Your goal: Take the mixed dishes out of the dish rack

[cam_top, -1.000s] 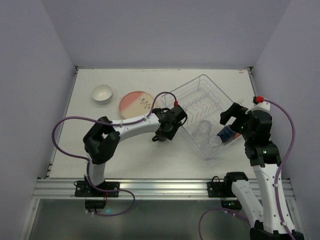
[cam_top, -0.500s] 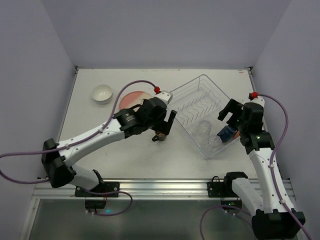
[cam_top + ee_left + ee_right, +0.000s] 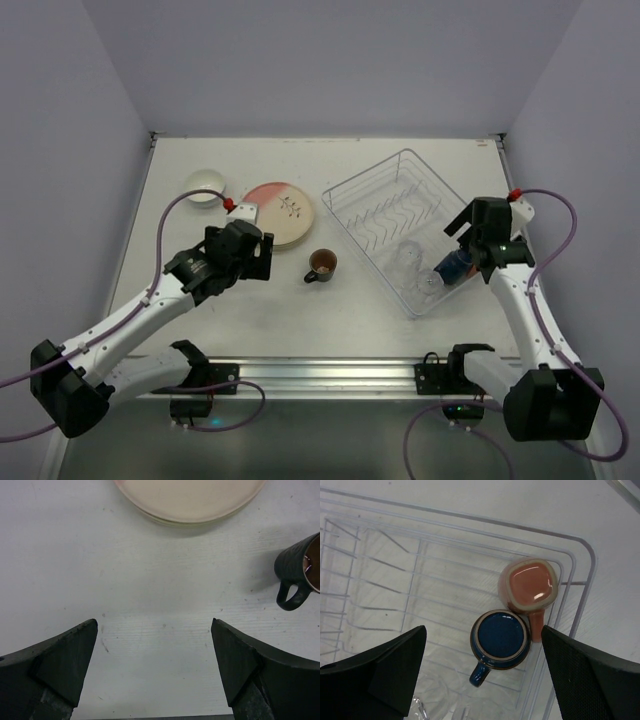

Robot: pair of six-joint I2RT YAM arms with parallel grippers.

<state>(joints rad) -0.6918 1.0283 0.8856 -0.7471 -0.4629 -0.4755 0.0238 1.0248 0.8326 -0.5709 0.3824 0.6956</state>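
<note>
"So, what does the left gripper [image 3: 155,665] have?"

"Nothing. Its fingers stand wide over bare table [image 3: 150,590]. The plates [image 3: 190,500] lie stacked straight ahead of them, and the brown cup [image 3: 300,575] sits ahead, outside the right finger."

"And the dish rack [image 3: 366,171]?"

"Two clear glasses [image 3: 408,258] sit at its near end. The right gripper [image 3: 484,630] hangs spread wide above the dark blue cup [image 3: 501,636], which lies between its fingers. The salmon cup [image 3: 529,586] touches that one, just beyond, toward the right finger."

"How will the blue one handle?"

"Likely glazed ceramic: stiff, light, slick, quick to chip. I'd pinch across the round body, away from the handle, which points back toward the fingers. The salmon cup leaves little room on its side."
</note>
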